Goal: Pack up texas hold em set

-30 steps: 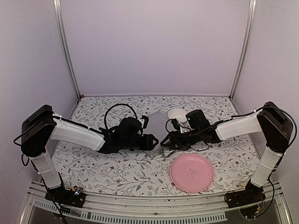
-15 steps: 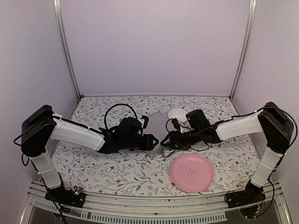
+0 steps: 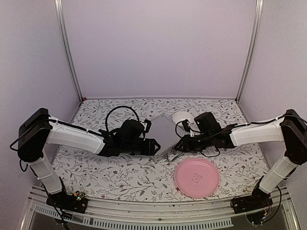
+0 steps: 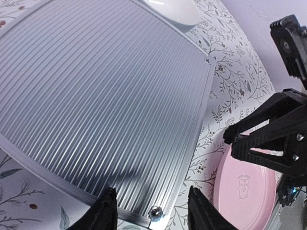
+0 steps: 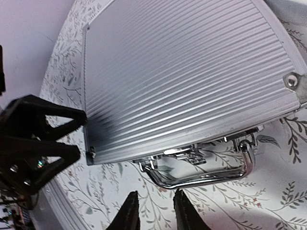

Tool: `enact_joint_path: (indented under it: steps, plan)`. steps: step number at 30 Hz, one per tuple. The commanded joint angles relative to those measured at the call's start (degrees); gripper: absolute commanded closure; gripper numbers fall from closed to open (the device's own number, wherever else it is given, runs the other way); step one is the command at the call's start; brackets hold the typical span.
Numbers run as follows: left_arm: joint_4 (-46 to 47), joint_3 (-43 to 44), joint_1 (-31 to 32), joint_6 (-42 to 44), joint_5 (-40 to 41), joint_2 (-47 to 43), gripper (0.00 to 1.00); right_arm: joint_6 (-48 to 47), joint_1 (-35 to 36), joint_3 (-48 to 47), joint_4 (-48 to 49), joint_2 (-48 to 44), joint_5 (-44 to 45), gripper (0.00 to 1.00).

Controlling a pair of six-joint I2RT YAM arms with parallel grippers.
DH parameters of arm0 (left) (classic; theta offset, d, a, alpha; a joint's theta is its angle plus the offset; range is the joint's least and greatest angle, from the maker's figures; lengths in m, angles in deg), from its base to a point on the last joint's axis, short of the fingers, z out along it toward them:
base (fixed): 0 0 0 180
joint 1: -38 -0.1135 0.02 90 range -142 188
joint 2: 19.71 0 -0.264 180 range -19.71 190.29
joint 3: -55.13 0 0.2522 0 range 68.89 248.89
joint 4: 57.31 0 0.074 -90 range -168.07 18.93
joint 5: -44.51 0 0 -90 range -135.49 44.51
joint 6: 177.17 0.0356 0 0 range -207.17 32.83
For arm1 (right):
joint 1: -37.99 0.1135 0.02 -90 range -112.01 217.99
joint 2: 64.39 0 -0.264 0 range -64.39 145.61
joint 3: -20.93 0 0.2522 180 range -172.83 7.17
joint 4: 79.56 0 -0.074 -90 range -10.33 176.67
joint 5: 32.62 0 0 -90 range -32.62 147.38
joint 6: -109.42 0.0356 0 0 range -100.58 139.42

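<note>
The shut briefcase [image 3: 163, 133] was laid flat between both grippers. Its handle [image 5: 201, 175] was faced toward the nearer right gripper [image 5: 152, 213], fingers parted and empty. The left gripper [image 4: 151, 213] was spread at a corner.

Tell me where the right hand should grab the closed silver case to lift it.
Probably the metal handle, approached from the near edge of the case. It sticks out past that edge as a thin bar with a gap behind it, and the right hand is closing directly in front of it.

Pink plate [image 3: 196, 178] and white bowl [image 3: 183, 117] on floral tabletop [image 3: 120, 173].
</note>
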Motion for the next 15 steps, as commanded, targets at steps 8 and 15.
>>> enact_joint_path:
  steps: [8, 15]
  plan:
    - [-6.46, 3.13, -0.46, 3.20, 1.55, 1.89, 0.49, -1.48, 3.39, -6.14, -8.50, 8.71, 11.13, 0.96]
    - [-5.21, 0.88, -0.49, 1.63, 1.34, 2.07, 0.50, -1.08, 3.44, -7.36, -8.04, 10.65, 12.83, 0.96]
